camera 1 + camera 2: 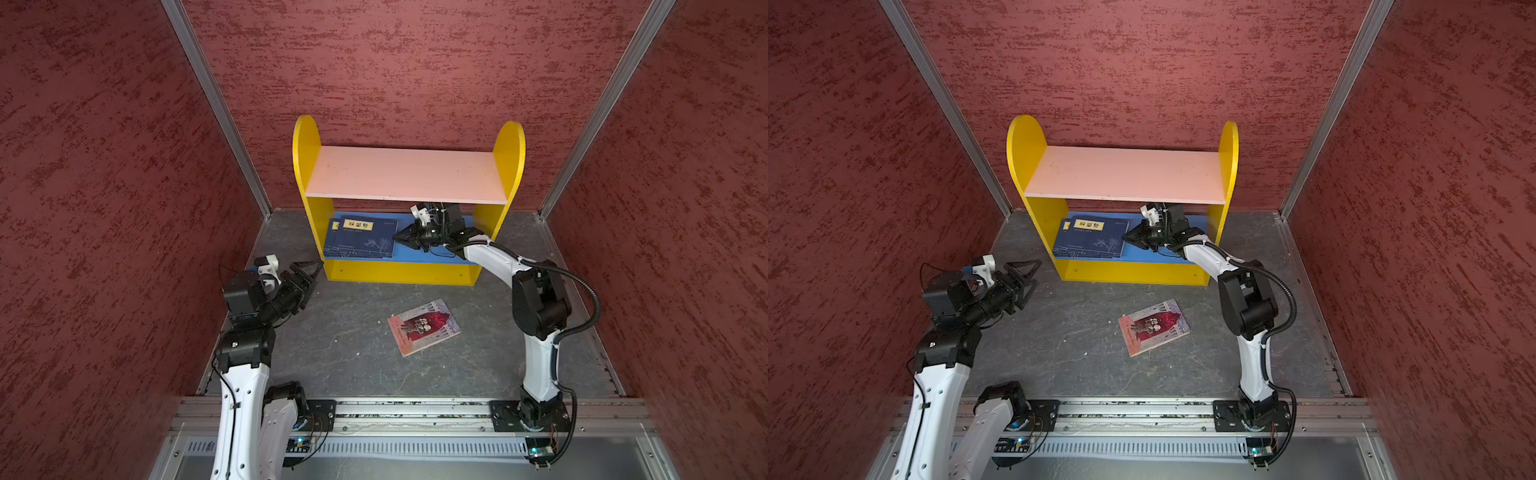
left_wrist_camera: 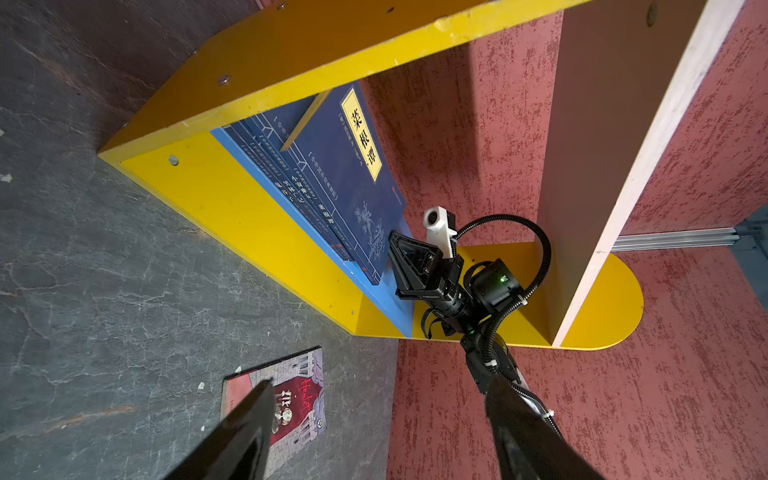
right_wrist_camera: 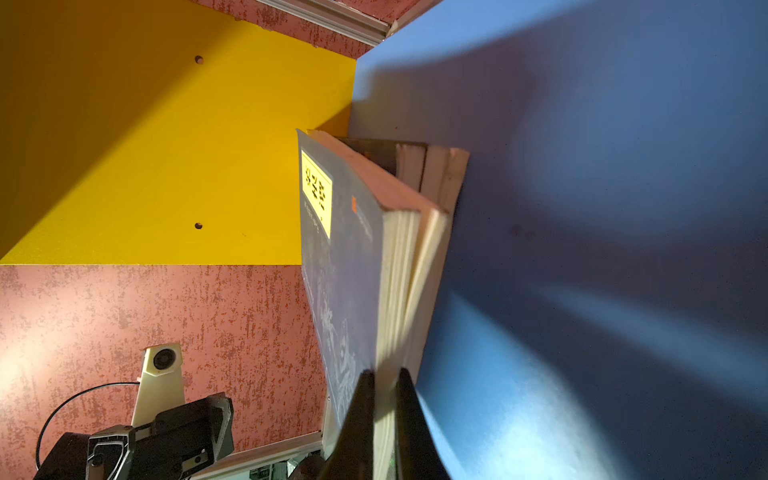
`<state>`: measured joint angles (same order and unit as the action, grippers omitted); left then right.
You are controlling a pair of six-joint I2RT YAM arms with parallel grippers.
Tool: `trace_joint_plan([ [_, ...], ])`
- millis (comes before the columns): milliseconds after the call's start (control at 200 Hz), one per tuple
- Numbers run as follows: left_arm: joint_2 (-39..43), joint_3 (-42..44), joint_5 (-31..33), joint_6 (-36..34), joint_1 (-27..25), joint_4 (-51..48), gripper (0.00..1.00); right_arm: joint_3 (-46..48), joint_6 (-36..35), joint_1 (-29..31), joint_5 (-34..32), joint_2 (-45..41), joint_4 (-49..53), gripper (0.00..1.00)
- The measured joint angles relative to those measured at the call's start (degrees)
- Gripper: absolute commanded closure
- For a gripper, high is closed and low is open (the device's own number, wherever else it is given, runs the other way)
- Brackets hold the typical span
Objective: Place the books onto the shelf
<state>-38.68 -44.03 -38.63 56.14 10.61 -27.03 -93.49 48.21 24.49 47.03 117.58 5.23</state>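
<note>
The shelf (image 1: 407, 174) (image 1: 1125, 174) stands at the back wall. Several navy books (image 1: 361, 239) (image 1: 1092, 239) lie stacked on the left of its blue lower board (image 1: 436, 254). My right gripper (image 1: 395, 237) (image 1: 1124, 237) reaches under the pink board and is shut on the top navy book's page edge (image 3: 345, 257), its fingers on either side (image 3: 384, 374). The pink-and-red book (image 1: 424, 326) (image 1: 1154, 326) (image 2: 299, 386) lies flat on the grey floor in front. Left of the shelf's base, my left gripper (image 1: 318, 266) (image 1: 1036, 266) (image 2: 378, 386) hangs open and empty.
Red textured walls (image 1: 104, 187) close in on three sides. An aluminium rail (image 1: 415, 409) with both arm bases runs along the front. The shelf's yellow side panels (image 1: 305, 166) and base board (image 1: 403, 272) bound the lower compartment.
</note>
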Motion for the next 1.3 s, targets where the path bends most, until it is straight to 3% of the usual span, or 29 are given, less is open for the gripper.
trace_joint_plan([
  [511, 0.02, 0.02, 0.02, 0.00, -0.07, 0.02, 0.20, -5.18, 0.13, 0.22, -0.20, 3.30, 1.14, 0.99],
  [1303, 0.07, 0.55, 0.04, 0.02, -0.09, 0.04, 0.20, -14.64, -8.33, 1.64, -0.70, 7.78, 12.09, 1.00],
])
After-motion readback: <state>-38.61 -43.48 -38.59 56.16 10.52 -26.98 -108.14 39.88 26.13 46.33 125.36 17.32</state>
